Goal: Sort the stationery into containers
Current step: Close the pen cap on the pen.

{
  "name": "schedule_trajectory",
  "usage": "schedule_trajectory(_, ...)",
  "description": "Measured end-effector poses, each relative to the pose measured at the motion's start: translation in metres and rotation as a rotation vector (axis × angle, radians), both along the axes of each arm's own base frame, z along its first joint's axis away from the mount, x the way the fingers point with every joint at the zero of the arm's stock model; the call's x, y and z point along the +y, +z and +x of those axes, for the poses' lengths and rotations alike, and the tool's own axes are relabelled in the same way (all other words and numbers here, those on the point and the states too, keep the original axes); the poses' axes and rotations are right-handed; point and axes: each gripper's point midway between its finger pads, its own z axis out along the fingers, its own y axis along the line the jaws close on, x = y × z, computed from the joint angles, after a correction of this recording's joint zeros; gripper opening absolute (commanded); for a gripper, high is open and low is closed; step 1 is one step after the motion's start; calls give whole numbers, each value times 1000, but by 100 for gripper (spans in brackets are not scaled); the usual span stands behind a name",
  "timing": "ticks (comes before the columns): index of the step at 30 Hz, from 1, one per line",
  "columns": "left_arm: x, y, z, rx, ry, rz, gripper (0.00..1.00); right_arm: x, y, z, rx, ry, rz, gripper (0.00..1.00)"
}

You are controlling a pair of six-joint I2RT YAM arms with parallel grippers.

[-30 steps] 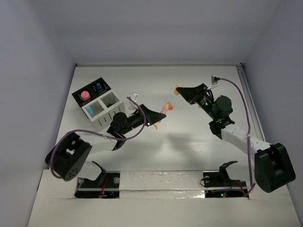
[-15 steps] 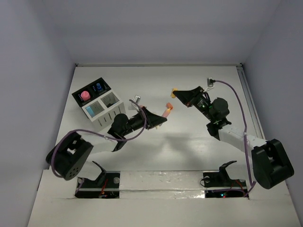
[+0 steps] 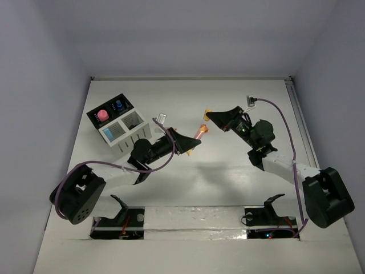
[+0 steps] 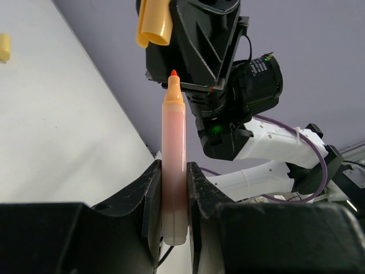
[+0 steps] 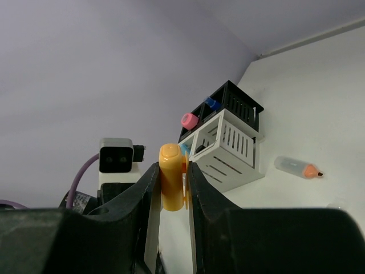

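— What's there, apart from the work itself?
— A white table (image 3: 228, 182), boxed in by pale lilac-grey walls (image 3: 194, 34) at the back and on both sides.
— And along its right edge?
— A thin pale strip (image 3: 297, 100), possibly a rail; it's too small to tell.

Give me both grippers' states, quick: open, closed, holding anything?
Left gripper: closed on the uncapped orange-tipped marker.
Right gripper: closed on the yellow-orange cap.
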Motion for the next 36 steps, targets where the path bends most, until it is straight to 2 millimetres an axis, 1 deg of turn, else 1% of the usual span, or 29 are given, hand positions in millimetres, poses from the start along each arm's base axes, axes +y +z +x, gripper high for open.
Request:
schedule_trajectory(4, -1, -2, 1, 6, 0, 5, 0, 0, 3, -2, -9, 2, 6, 0)
schedule_trajectory(9, -2, -2, 2, 4, 1, 4, 0, 6, 4, -8, -13, 25, 12, 0)
schedule_trajectory(15, -3, 4, 5, -16, 4, 1, 0, 9, -5, -14, 5, 41, 7, 0)
schedule_trajectory(18, -3, 4, 5, -19, 7, 1, 0, 10, -4, -16, 2, 47, 8, 0)
schedule_trajectory(25, -4, 4, 4, -26, 4, 1, 0, 7, -3, -19, -2, 40, 12, 0)
schedule_trajectory(36, -4, 5, 3, -32, 5, 0, 0, 4, 3, -17, 2, 17, 39, 0)
